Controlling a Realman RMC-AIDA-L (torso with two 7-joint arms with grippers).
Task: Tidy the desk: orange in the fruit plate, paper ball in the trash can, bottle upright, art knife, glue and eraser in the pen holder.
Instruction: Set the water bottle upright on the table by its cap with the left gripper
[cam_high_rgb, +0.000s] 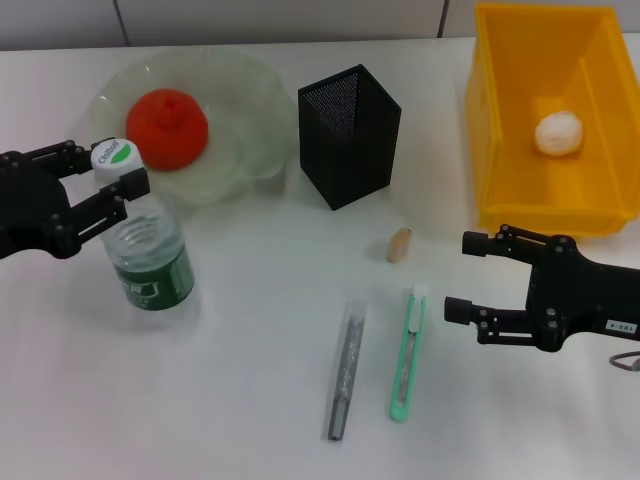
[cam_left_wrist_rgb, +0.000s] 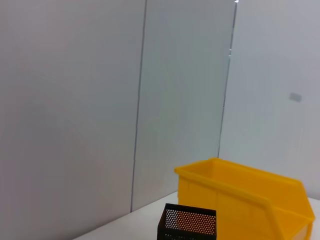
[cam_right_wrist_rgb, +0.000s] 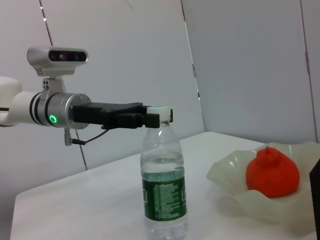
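The clear bottle with a green label stands upright at the left of the table. My left gripper is shut on its white cap. The orange lies in the pale fruit plate. A white paper ball sits inside the yellow trash can. Before the black mesh pen holder lie a small tan eraser, a green art knife and a grey glue stick. To the knife's right, my right gripper is open and holds nothing.
The trash can and pen holder also show in the left wrist view against a pale wall. In the right wrist view the bottle stands beside the plate with the orange.
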